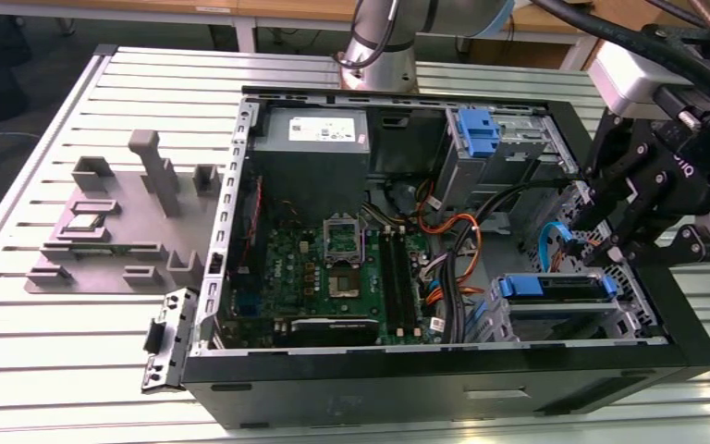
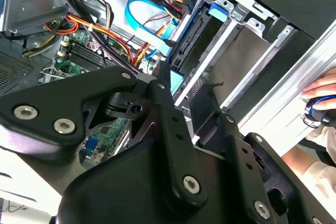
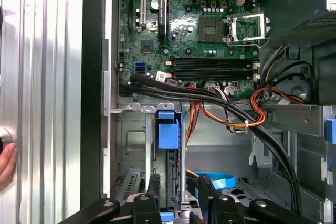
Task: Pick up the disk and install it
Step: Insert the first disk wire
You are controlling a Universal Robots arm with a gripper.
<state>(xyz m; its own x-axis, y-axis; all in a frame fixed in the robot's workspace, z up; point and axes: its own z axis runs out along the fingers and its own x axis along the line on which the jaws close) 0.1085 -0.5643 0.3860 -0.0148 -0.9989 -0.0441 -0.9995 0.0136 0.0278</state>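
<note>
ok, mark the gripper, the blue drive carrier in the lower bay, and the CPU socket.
gripper [image 1: 612,242], exterior view, between its fingertips.
blue drive carrier [image 1: 557,286], exterior view, its top face.
CPU socket [image 3: 212,28], first wrist view, its centre.

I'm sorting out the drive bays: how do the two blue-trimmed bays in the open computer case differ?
The bay by the gripper carries a blue bracket lying across its top. The far bay, beside the power supply, has its blue piece standing on end. The near bay sits at the case's front corner, the far one at the rear. Both are grey metal cages.
</note>
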